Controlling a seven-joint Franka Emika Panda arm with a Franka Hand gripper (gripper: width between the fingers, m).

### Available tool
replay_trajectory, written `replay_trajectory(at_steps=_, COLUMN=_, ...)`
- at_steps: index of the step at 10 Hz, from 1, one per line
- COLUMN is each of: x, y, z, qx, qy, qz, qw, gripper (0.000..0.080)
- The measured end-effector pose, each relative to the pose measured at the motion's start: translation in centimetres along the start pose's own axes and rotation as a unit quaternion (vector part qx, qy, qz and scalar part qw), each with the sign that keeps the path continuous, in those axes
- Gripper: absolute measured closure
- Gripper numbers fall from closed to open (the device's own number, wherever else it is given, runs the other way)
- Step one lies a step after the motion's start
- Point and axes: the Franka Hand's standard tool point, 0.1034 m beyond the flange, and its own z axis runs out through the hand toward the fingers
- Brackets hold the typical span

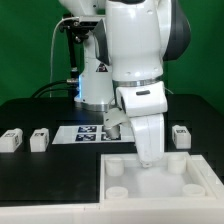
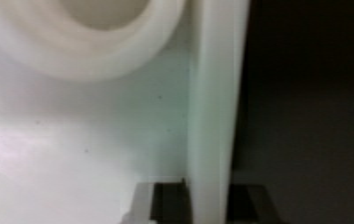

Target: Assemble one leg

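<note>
- The white arm (image 1: 140,40) reaches down in the middle of the scene, and its gripper (image 1: 148,153) sits low over the far edge of the big white panel (image 1: 190,182)
- The gripper's tip meets or nearly meets the panel's far rim; the exterior view is too soft to say whether they touch
- The jaws are nearly together, though the white hand body hides the fingers in the exterior view
- The wrist view is filled by the panel (image 2: 85,130), with one round socket (image 2: 94,15) and the raised rim (image 2: 216,100) running alongside the black table (image 2: 307,100)
- The left leg (image 1: 10,140) lies on the table (image 1: 50,175) at the exterior view's far left, with the second leg (image 1: 38,139) just beside it
- The right leg (image 1: 181,134) stands on the exterior view's right, beyond the panel and close to the gripper
- No leg is held, and none sits in a socket
- The marker board (image 1: 88,132) lies flat between the second leg and the arm
</note>
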Motion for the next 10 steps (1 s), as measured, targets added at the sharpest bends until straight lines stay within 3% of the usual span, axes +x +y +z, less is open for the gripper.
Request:
replay_trajectory(at_steps=2, x=-0.04, y=-0.02, z=0.02, qx=0.000, qy=0.000, qz=0.002, qw=1.000, gripper=0.0736)
replay_trajectory(at_steps=3, x=-0.07, y=-0.03, z=0.03, qx=0.000, qy=0.000, qz=0.002, qw=1.000, gripper=0.0569)
replay_trajectory(at_steps=4, x=-0.08, y=-0.04, z=0.04, qx=0.000, qy=0.000, qz=0.002, qw=1.000, gripper=0.0569)
replay_trajectory(at_steps=6, x=-0.09, y=-0.05, z=0.05, qx=0.001, qy=0.000, qz=0.002, qw=1.000, gripper=0.0214)
replay_trajectory(at_steps=7, x=-0.09, y=-0.05, z=0.06, qx=0.001, qy=0.000, qz=0.002, qw=1.000, gripper=0.0169)
replay_trajectory(at_steps=10, x=-0.11, y=-0.06, z=0.07, qx=0.001, qy=0.000, qz=0.002, qw=1.000, gripper=0.0154)
